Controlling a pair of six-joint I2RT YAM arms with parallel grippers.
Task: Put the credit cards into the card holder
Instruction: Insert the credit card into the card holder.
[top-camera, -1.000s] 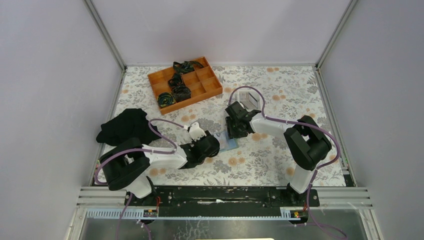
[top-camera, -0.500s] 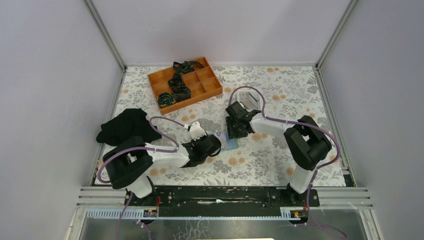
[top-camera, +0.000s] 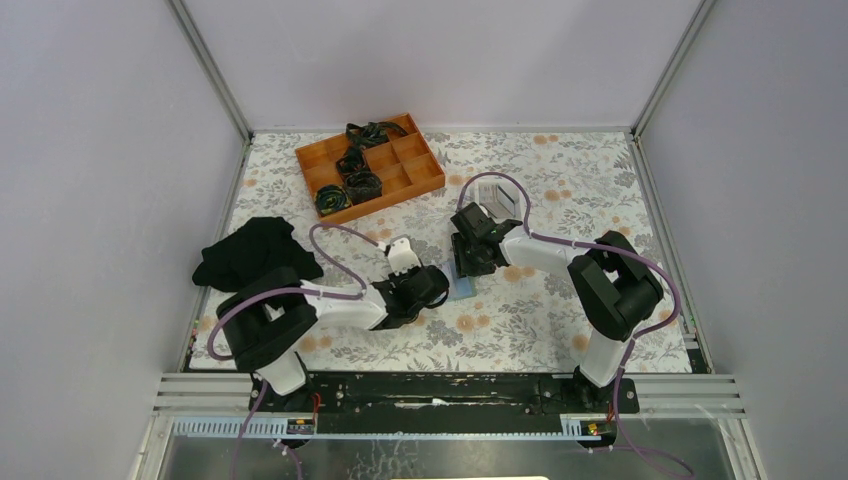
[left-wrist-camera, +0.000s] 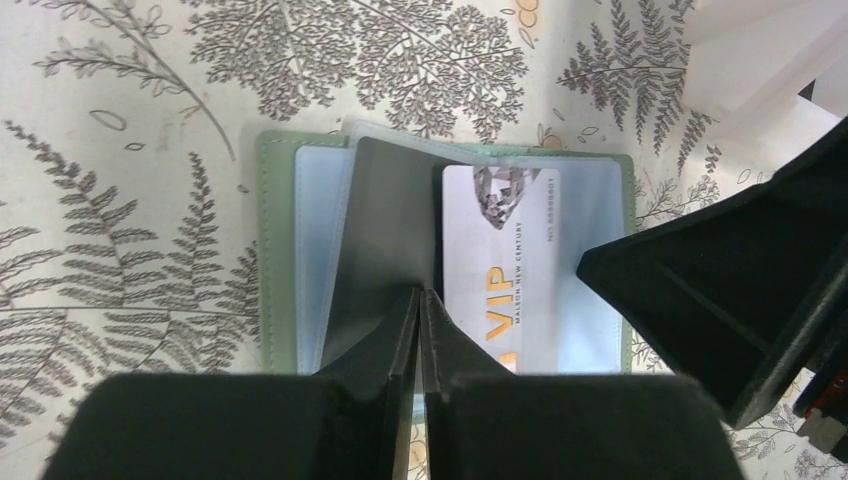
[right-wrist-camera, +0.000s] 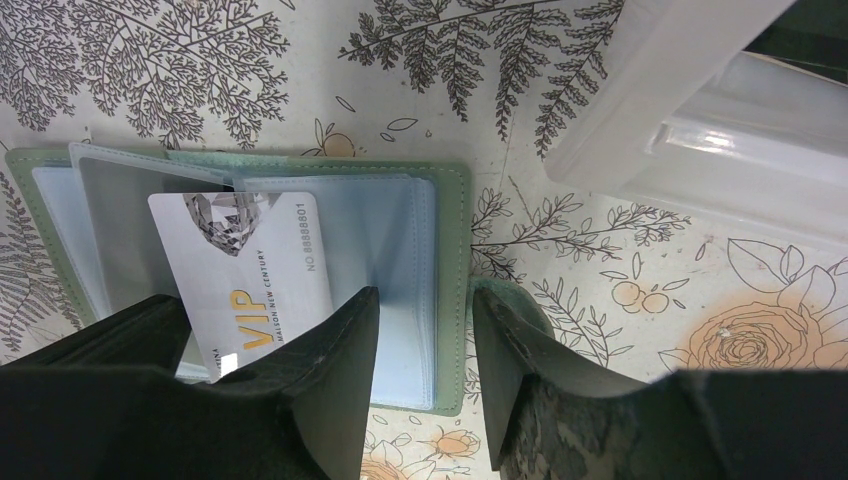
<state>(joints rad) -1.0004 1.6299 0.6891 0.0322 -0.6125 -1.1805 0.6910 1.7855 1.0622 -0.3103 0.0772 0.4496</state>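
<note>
The sage-green card holder (left-wrist-camera: 268, 250) lies open on the floral cloth with its pale blue sleeves up; it also shows in the right wrist view (right-wrist-camera: 452, 260) and the top view (top-camera: 463, 291). A silver VIP card (left-wrist-camera: 500, 250) lies askew on its sleeves (right-wrist-camera: 250, 260). My left gripper (left-wrist-camera: 420, 296) is shut on a thin dark grey card (left-wrist-camera: 385, 230) that stands up from the holder, seemingly inside a clear leaf (right-wrist-camera: 120, 205). My right gripper (right-wrist-camera: 425, 300) is open and straddles the holder's right edge, one finger on the sleeves and one on a green flap.
A clear white tray (right-wrist-camera: 700, 110) stands just beyond the holder (top-camera: 500, 200). An orange compartment box (top-camera: 415, 175) with dark bundles sits at the back left. A black cloth (top-camera: 255, 252) lies at the left edge. The two grippers (top-camera: 437, 283) (top-camera: 465, 262) are close together.
My left gripper has moved right and slightly away, up to the holder. The right arm has stayed in place.
</note>
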